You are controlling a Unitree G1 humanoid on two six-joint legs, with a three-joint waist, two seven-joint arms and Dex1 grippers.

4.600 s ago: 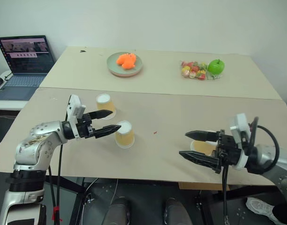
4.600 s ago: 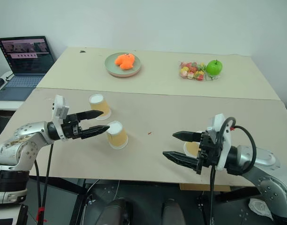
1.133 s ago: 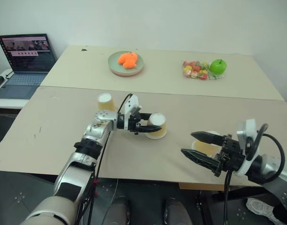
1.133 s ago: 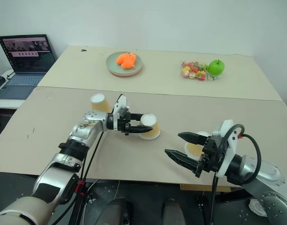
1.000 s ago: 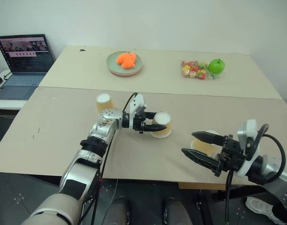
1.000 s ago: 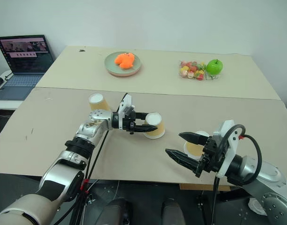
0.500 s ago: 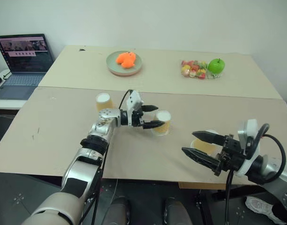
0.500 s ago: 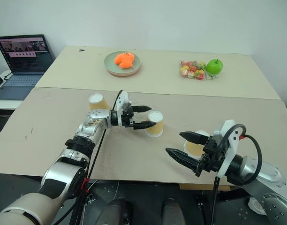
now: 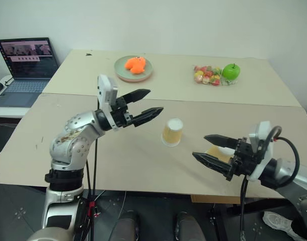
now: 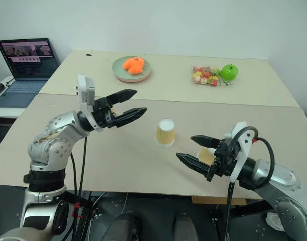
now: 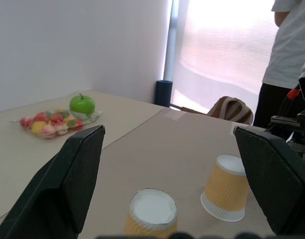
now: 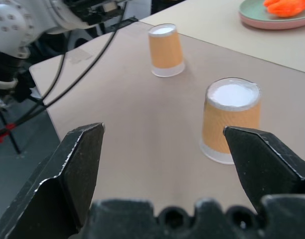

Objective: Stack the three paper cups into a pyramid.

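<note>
Right gripper (image 9: 212,149) nearest, fingers spread wide and empty, 1 paper cup (image 11: 226,187) partly hidden just behind it at the table (image 9: 143,160) front edge. Second cup (image 9: 172,132) upside down mid-table, free of both grippers. Left gripper (image 9: 146,103) raised above table, wide, empty. Third cup (image 12: 165,50) stands behind the left arm. Far: green plate (image 9: 134,69), apple (image 9: 231,71)
</note>
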